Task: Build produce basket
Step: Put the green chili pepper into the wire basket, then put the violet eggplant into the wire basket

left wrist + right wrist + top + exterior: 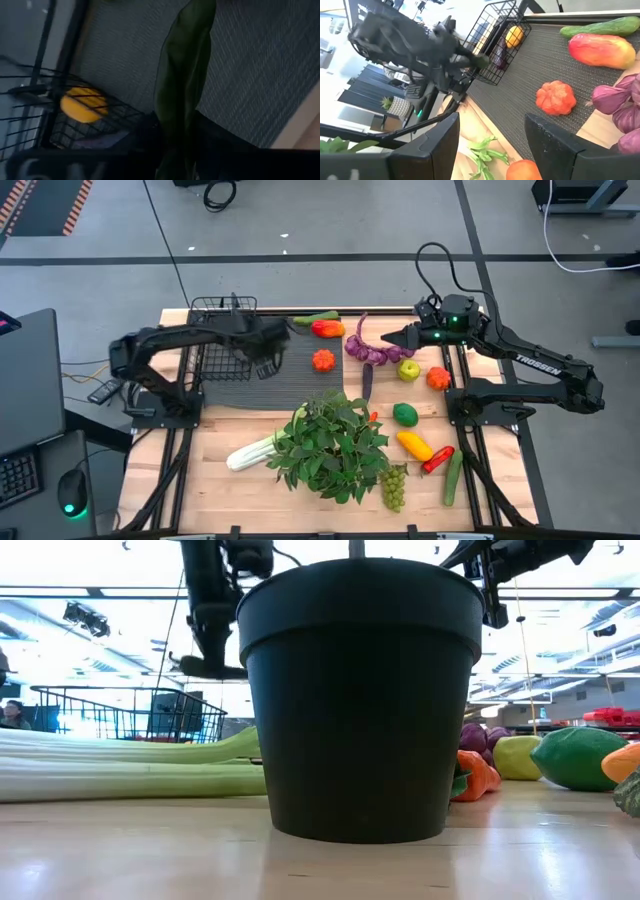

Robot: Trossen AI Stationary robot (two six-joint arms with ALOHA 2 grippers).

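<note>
Right now I see the basket at the surface's far left corner (a lemon inside), my left hand just beside it, clamped on a green pepper; right hand open above the purple bulbs.

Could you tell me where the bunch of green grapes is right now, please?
In the high view, the bunch of green toy grapes lies near the table's front edge, right of the leafy potted plant and left of the long green cucumber.
</note>
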